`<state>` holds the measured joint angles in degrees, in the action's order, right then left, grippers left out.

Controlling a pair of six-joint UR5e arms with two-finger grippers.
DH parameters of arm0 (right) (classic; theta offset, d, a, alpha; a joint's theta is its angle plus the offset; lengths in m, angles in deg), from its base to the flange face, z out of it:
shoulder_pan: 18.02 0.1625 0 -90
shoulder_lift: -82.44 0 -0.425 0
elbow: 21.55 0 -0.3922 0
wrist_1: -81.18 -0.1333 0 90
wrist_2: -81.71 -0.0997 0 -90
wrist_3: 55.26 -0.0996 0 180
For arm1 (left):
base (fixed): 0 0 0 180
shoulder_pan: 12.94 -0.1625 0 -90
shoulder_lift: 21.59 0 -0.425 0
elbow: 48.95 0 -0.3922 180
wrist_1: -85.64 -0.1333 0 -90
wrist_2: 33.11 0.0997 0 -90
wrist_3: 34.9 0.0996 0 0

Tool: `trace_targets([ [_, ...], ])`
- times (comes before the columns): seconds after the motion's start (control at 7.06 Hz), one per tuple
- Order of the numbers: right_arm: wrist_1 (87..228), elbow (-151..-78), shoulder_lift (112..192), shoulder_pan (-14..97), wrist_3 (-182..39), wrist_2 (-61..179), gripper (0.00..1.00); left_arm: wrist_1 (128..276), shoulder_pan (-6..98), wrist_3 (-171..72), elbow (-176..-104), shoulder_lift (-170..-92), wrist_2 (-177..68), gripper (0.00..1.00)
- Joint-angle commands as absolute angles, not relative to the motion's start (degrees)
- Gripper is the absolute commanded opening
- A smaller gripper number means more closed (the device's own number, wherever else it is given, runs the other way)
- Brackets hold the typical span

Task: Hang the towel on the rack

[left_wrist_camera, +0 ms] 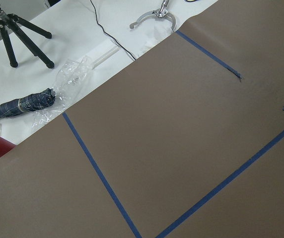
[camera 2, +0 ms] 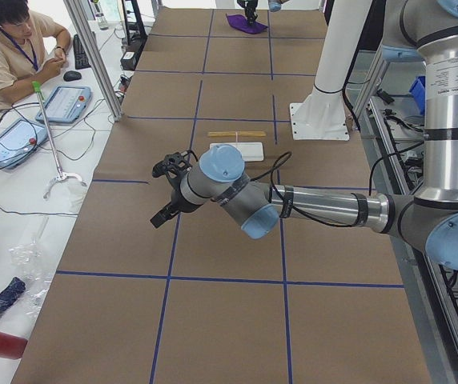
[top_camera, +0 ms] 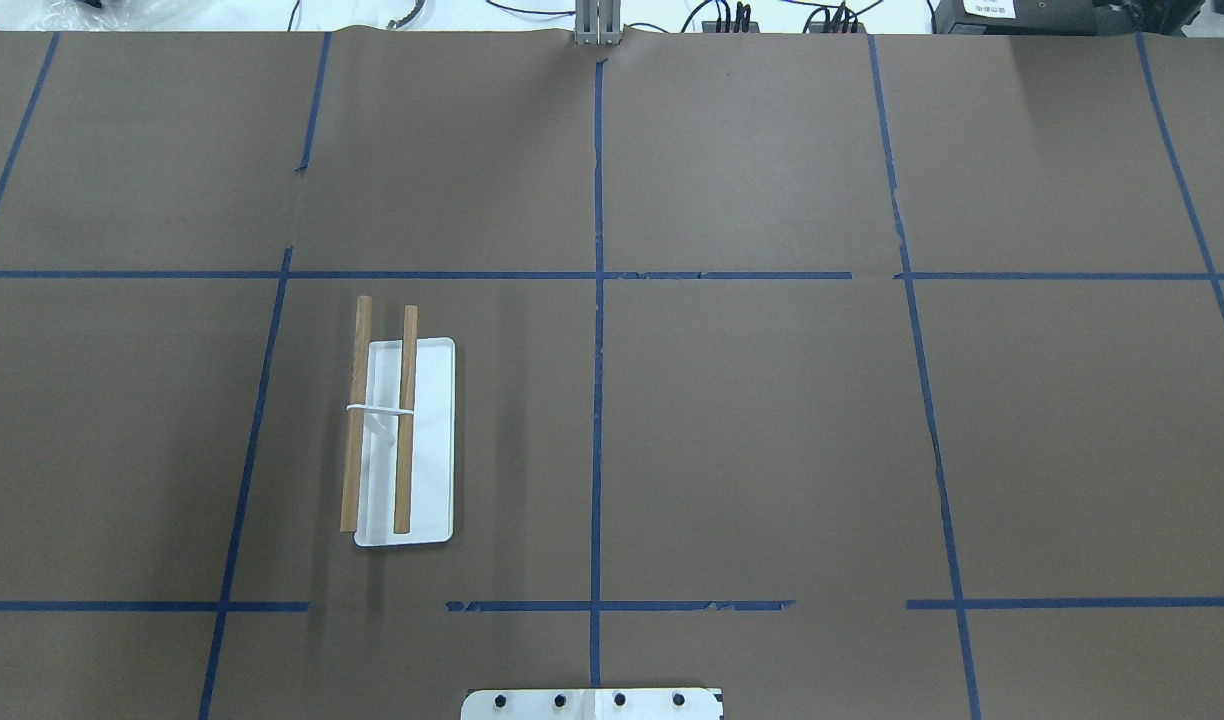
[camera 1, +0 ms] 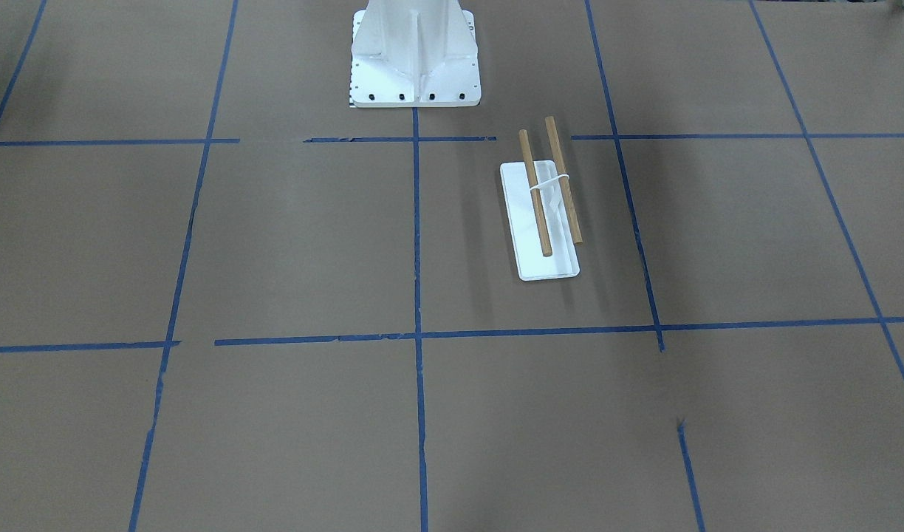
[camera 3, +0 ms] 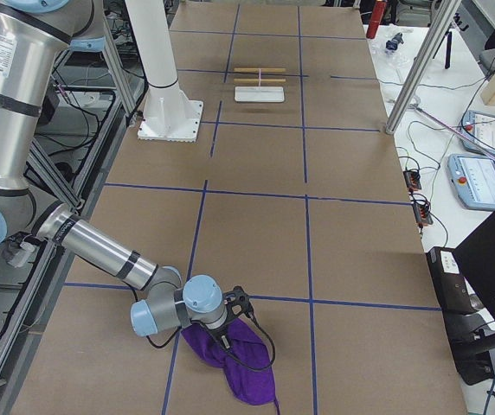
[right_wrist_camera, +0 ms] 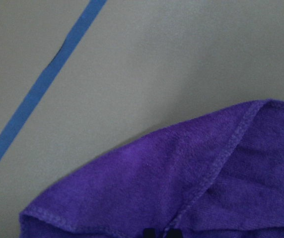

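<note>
Touching the crumpled towel [camera 3: 241, 367] at the right end of the surface [camera 3: 360, 259], the right end effector [camera 3: 228, 332] — pinching or spread, I cannot tell — sits well apart from the leftward rack [camera 3: 260, 92], bars pointing away from the robot.

Bench [top_camera: 772, 450] covered in brown paper, gridded with blue tape lines [top_camera: 597, 400]. A white side table runs along one long edge. It carries two teach pendants [camera 2: 65, 102], cables, a small tripod [left_wrist_camera: 13, 32], a folded umbrella [left_wrist_camera: 25, 105] and crumpled plastic. Operator [camera 2: 9, 48] seated there. Aluminium posts [camera 2: 93, 56] stand at the edge. Laptop [camera 3: 490, 259] on the same side.
</note>
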<state>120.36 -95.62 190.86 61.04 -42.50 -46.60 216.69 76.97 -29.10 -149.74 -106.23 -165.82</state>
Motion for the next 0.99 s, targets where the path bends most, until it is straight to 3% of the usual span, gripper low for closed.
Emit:
trace_targets([
  [0.0,120.3,-95.6,190.6,61.1,-39.9,-46.5,0.00,216.7,77.0,-29.1,-149.8,-106.2,-165.8,1.00],
  [0.57,123.1,-106.2,190.6,64.4,-39.8,-51.1,0.00,220.4,77.0,-29.1,-148.8,-106.1,-168.6,1.00],
  [0.71,130.9,-114.1,190.6,65.0,-39.9,-53.2,0.00,220.9,77.0,-29.1,-147.8,-106.2,-170.3,1.00],
  [0.85,145.5,-127.3,190.5,66.8,-39.8,-53.7,0.00,220.8,76.9,-29.1,-148.3,-106.2,-170.4,1.00],
])
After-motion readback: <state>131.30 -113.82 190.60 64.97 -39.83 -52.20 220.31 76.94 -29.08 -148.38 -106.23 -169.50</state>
